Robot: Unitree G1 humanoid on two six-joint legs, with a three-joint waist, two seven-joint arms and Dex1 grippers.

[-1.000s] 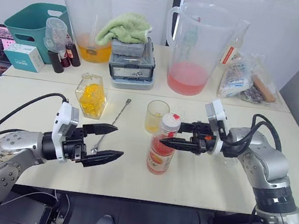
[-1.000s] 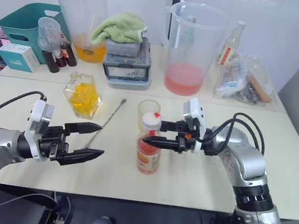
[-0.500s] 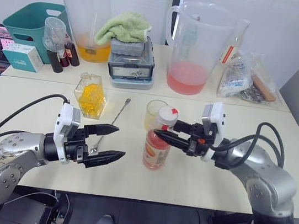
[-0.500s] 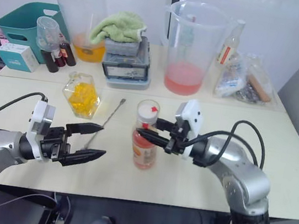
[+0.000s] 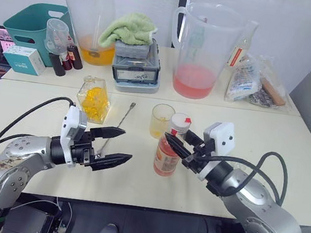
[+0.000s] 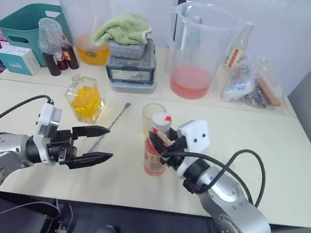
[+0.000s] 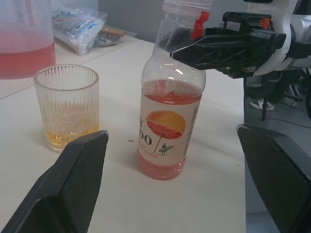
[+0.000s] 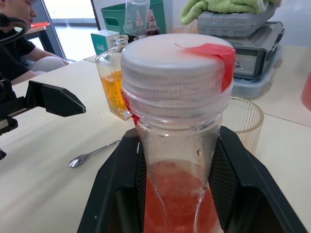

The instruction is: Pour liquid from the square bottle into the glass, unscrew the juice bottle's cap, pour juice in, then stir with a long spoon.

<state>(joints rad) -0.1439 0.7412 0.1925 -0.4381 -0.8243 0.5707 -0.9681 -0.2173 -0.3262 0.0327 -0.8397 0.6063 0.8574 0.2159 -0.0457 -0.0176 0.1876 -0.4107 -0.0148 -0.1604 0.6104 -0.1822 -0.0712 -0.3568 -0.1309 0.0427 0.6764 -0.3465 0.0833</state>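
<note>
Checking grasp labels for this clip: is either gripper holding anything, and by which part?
The right gripper grips the juice bottle at its neck, just below the cap. The left gripper is open, holding nothing.

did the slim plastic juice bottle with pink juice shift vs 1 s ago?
Slightly. The slim plastic juice bottle stands just in front of the ribbed glass tumbler, but has turned with the right gripper.

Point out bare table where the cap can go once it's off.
Bare table lies right of the juice bottle, beyond the right pincer, and along the near edge. It is crowded around the glass, spoon and square bottle.
</note>
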